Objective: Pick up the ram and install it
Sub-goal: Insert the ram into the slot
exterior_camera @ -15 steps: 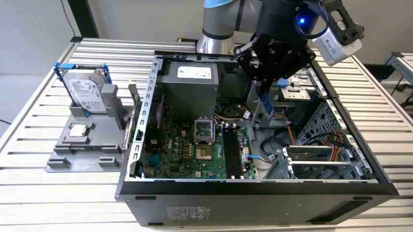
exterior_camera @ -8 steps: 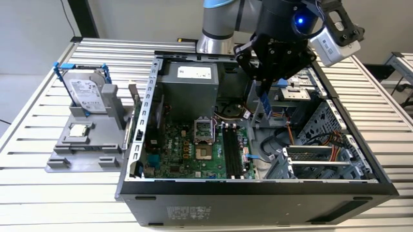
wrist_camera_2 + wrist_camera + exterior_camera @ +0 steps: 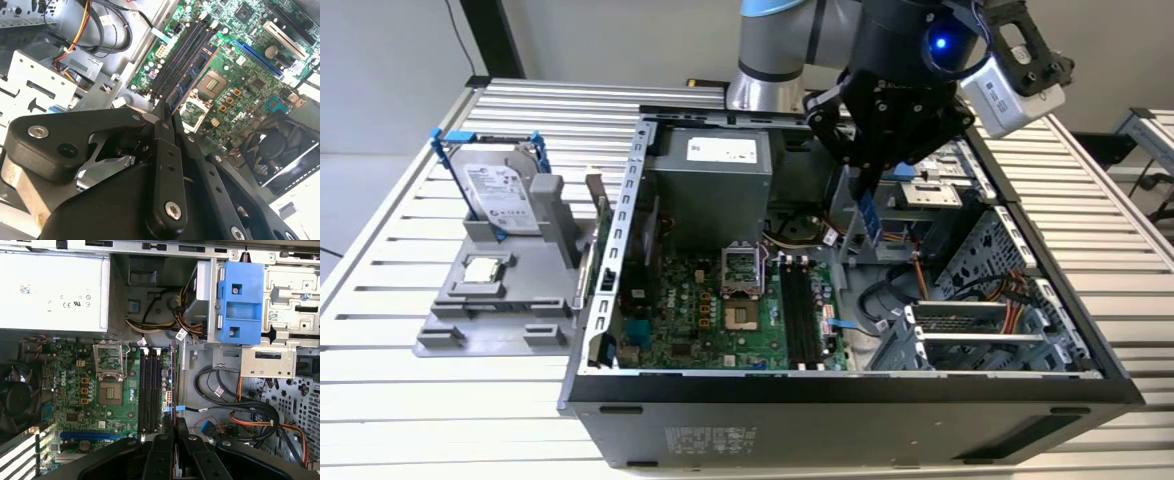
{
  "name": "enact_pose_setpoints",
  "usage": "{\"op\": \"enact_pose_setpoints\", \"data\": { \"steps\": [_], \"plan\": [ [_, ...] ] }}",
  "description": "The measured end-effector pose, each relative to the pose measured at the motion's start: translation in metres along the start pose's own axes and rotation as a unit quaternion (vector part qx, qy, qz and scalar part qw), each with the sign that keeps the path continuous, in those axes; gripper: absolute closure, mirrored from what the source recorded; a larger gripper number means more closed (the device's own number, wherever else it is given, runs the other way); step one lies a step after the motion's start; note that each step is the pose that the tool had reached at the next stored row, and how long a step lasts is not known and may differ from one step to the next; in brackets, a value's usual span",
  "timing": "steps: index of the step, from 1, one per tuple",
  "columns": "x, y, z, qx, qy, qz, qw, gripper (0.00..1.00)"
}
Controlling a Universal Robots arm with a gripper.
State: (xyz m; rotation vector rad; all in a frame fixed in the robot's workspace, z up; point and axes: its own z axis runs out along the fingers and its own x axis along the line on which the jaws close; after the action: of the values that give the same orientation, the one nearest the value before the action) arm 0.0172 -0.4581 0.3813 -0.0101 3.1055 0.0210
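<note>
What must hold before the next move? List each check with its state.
1. The gripper shut on the ram: ok.
2. The slots empty: ok.
3. Ram parallel to the slots: ok.
4. Ram over a slot: not ok; it sits beside them in the first wrist view.
5. Ram's notch matching the slot: cannot tell.
6. The cables off the slots: ok.

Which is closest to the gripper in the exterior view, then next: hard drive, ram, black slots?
1. The ram, held in the gripper.
2. The black slots, below it inside the case.
3. The hard drive, outside on the exterior view's left.
</note>
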Motion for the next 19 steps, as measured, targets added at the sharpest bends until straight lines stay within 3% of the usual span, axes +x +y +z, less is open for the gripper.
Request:
{"op": "enact_pose_setpoints", "data": {
  "steps": [19],
  "plan": [
    [0.0005, -0.0002, 0.0131, 0.0001, 0.0, 0.0, 1.0, 1.0]
  ]
}}
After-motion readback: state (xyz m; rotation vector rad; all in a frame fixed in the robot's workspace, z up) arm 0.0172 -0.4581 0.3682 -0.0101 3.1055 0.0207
